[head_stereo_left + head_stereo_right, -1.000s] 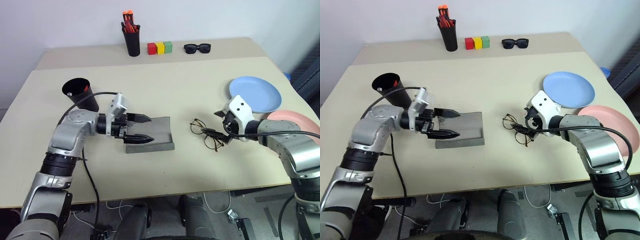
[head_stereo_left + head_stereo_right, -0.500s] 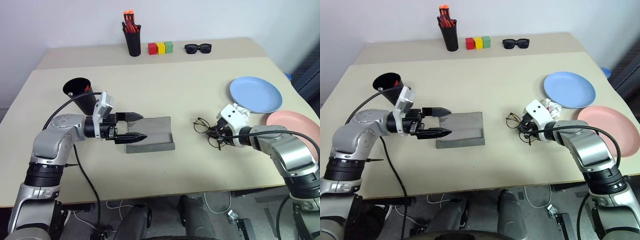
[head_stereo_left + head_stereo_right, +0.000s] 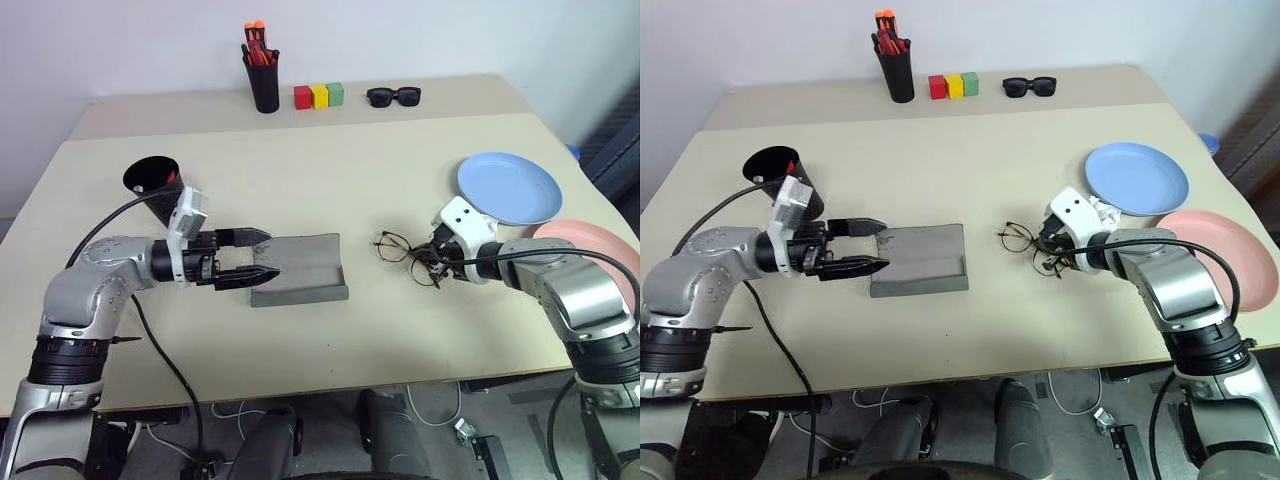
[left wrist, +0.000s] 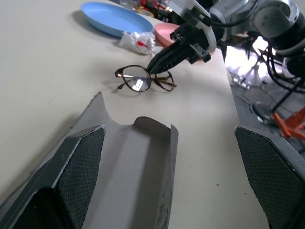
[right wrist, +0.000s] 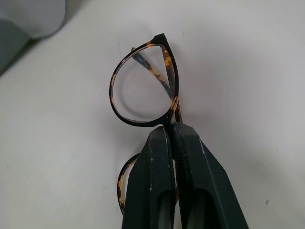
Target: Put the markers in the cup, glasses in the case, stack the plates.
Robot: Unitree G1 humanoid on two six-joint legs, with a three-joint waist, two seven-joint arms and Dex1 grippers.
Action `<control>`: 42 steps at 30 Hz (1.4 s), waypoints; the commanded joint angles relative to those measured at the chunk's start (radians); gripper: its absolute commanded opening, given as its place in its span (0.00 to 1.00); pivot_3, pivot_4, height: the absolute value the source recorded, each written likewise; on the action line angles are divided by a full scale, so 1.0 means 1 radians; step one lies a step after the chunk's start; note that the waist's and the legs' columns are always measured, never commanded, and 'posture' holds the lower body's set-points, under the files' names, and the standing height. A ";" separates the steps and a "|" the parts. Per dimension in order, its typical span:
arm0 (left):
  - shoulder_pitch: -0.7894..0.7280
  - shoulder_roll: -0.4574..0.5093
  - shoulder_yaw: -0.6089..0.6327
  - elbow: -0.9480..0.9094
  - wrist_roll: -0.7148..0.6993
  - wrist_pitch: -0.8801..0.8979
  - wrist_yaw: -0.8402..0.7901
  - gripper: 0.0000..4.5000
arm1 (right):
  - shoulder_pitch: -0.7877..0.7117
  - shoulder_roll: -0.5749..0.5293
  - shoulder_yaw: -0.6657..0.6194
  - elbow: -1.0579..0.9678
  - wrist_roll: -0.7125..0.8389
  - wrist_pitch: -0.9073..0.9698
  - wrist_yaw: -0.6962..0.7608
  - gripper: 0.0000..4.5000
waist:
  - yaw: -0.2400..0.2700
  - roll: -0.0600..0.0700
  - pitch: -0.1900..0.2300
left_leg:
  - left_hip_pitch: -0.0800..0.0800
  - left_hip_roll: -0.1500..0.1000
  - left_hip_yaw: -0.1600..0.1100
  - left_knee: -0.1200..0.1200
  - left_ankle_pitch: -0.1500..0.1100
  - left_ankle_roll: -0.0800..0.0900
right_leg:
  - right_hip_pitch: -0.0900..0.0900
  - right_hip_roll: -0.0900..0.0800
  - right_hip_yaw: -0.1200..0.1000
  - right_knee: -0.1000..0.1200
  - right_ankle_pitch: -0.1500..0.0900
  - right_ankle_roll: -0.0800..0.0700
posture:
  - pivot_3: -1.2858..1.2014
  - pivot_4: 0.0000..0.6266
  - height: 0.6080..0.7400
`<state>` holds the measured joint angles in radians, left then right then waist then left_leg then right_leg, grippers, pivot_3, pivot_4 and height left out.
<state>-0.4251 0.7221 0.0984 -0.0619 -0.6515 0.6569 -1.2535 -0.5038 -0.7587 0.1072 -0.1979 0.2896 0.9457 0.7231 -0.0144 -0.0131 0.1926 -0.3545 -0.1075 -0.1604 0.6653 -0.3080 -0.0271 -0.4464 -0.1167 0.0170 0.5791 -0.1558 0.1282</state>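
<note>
Back of counter [image 3: 420,340]: narrow black holder [image 3: 264,80] with orange-red pens, three colour blocks [image 3: 319,96] (red, yellow, green), black sunglasses [image 3: 393,96]. Crumpled white wrapper [image 4: 136,42] lies beside the blue plate [image 3: 510,187], near the right tool. Pink plate [image 3: 600,245] sits at the right edge, partly behind the right arm, just beside the blue one, not stacked. Black cup [image 3: 153,185] at left with something red inside, just behind the left arm.

Grey case [image 3: 305,268] lies open mid-counter. Left tool [image 3: 258,255] has fingers wide apart, level, tips over the case's left end, gripping nothing. Bare counter between case and glasses [image 3: 402,250].

Right tool [image 3: 432,258] has fingers pressed together on the glasses at the bridge, between the two lenses; the wrist view shows the frame pinched at the fingertips [image 5: 164,138]. Glasses sit right of the case, well apart from it, low on the counter; cannot tell if lifted. Thin dark tortoiseshell frame, round clear lenses, temples folded behind.
</note>
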 commanded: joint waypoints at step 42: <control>0.084 0.147 0.215 -0.036 -0.094 -0.018 0.106 1.00 | -0.117 0.356 0.303 -0.073 -0.098 -0.200 0.004 0.78 | -0.001 0.000 0.000 | -0.001 0.000 0.001 -0.002 0.000 -0.001 | -0.005 0.001 0.001 0.003 0.000 -0.001 | 0.52 0.24 1.00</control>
<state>-0.3181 0.8707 0.3109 -0.1036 -0.7599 0.6740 -1.1534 -0.6041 -0.4208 0.4500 -0.2400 0.1805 0.7571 0.7392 -0.0158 -0.0128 0.1927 -0.3558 -0.1072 -0.1596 0.6630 -0.3079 -0.0278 -0.4518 -0.1161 0.0181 0.5823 -0.1556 0.1274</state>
